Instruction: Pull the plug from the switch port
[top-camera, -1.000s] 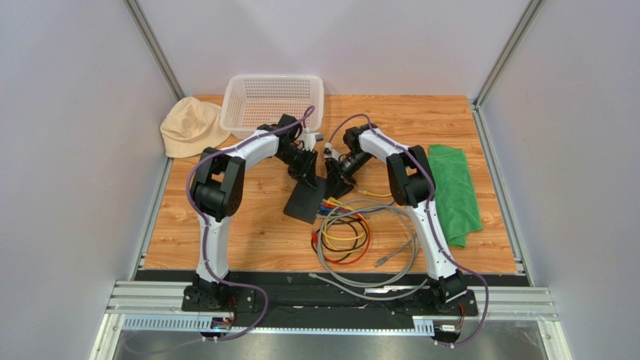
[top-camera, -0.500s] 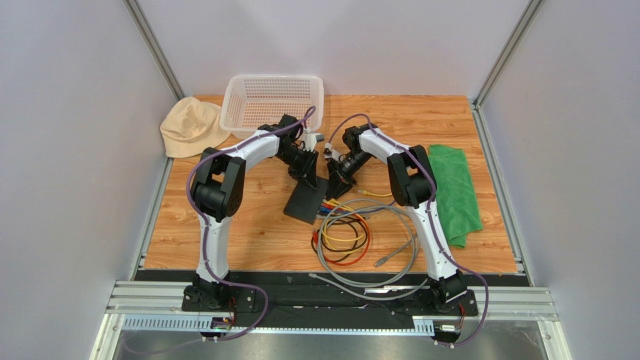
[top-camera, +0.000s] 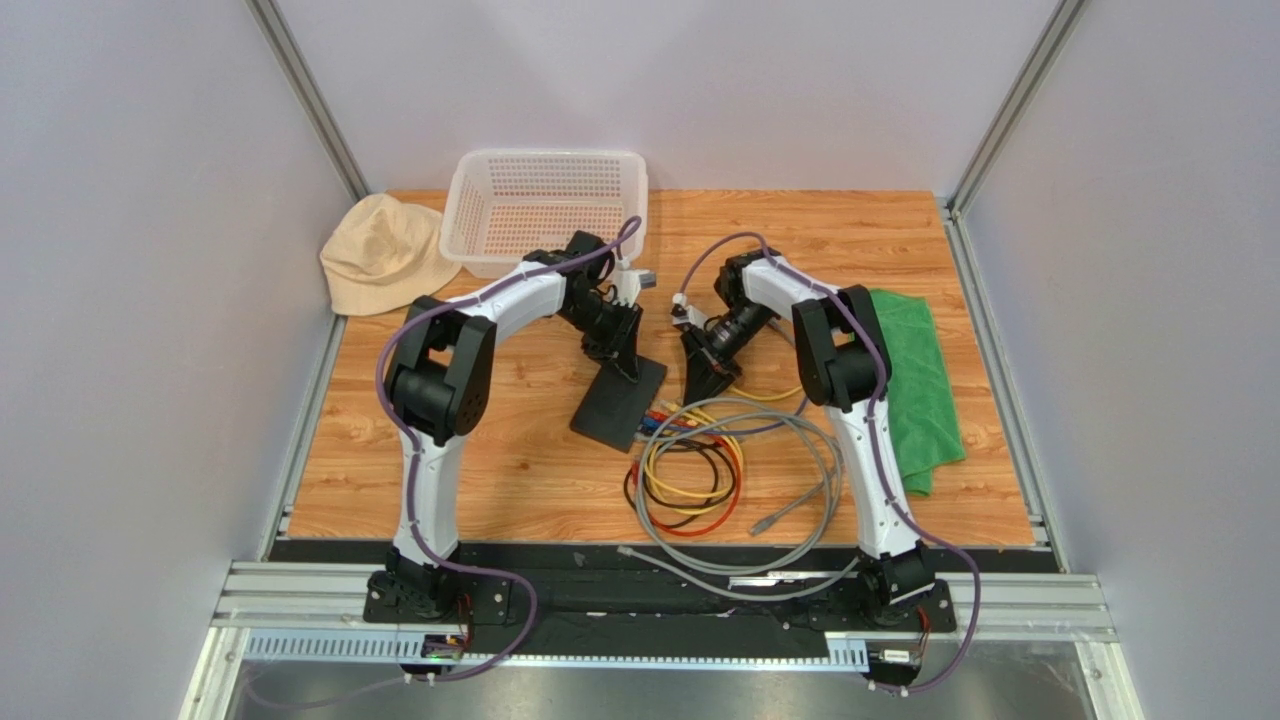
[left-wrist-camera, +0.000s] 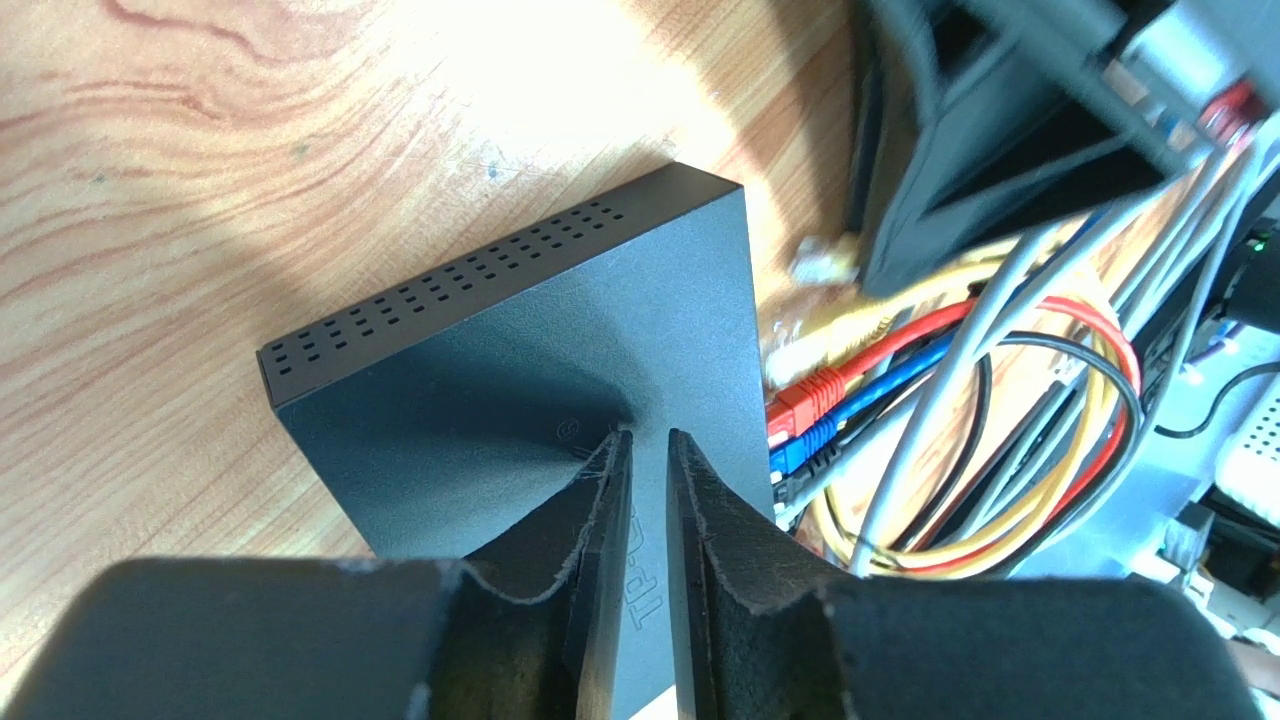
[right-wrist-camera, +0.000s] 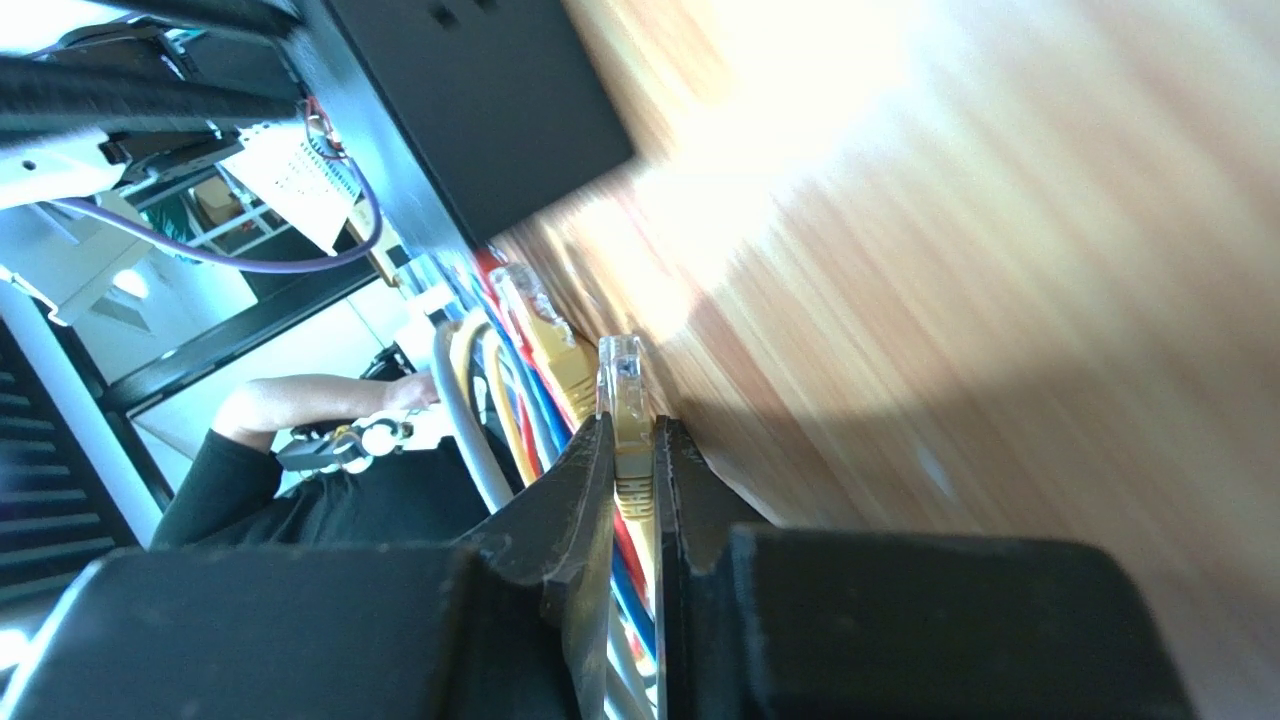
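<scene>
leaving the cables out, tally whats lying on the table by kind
switch: 1
basket: 1
beige hat: 1
green cloth: 1
total: 4

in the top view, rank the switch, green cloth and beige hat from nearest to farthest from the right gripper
From the right gripper, shut on a yellow plug:
1. switch, just to its left.
2. green cloth, out to the right.
3. beige hat, far-left back corner.
</scene>
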